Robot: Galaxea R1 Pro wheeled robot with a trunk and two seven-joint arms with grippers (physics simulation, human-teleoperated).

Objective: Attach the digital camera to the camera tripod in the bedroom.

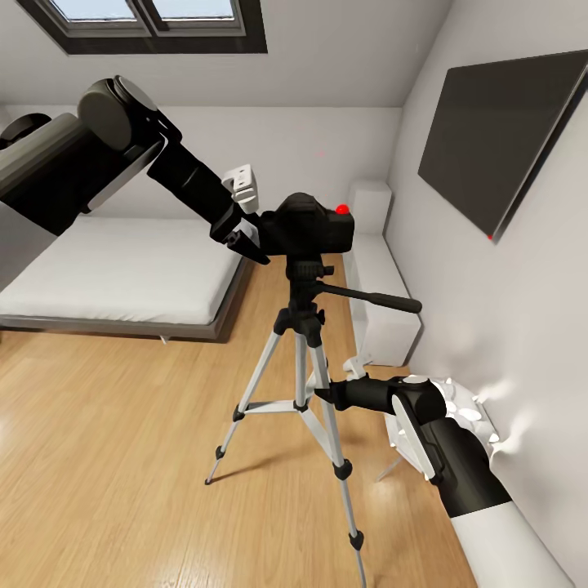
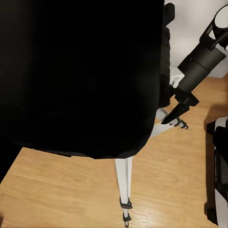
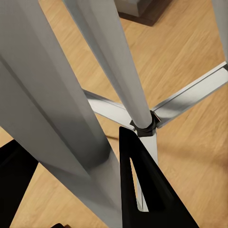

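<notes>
Attic bedroom, white walls under a sloped ceiling, dark-framed skylight [image 1: 155, 24] up top. Wood floor [image 1: 106, 457] across the lower part of the head view. Low grey bed [image 1: 114, 278] with white mattress against the far wall, at left. Dark wall TV [image 1: 502, 139] on the right-hand wall, white cabinet [image 1: 380, 298] below it.

Camera tripod [image 1: 306, 384] upright on the floor in mid-room, three silver legs spread, black head with long pan handle [image 1: 376, 298] pointing right. In the left wrist view, one leg [image 2: 124, 183] running down to its black foot; in the right wrist view, legs [image 3: 57, 109] close up, with the silver cross braces meeting at a black collar [image 3: 144, 127].

Digital camera [image 1: 314, 227] seated on top of the tripod head, red dot uppermost; in the left wrist view a large black mass [image 2: 80, 76] right against the lens.

Left gripper [image 1: 245, 241] reaching in from the left, jaws closed on the camera's left end. Right gripper [image 1: 331, 396] low down at the tripod's right leg, jaws spread either side of that leg, one black finger [image 3: 147, 190] just beside it; firm contact cannot be told.
</notes>
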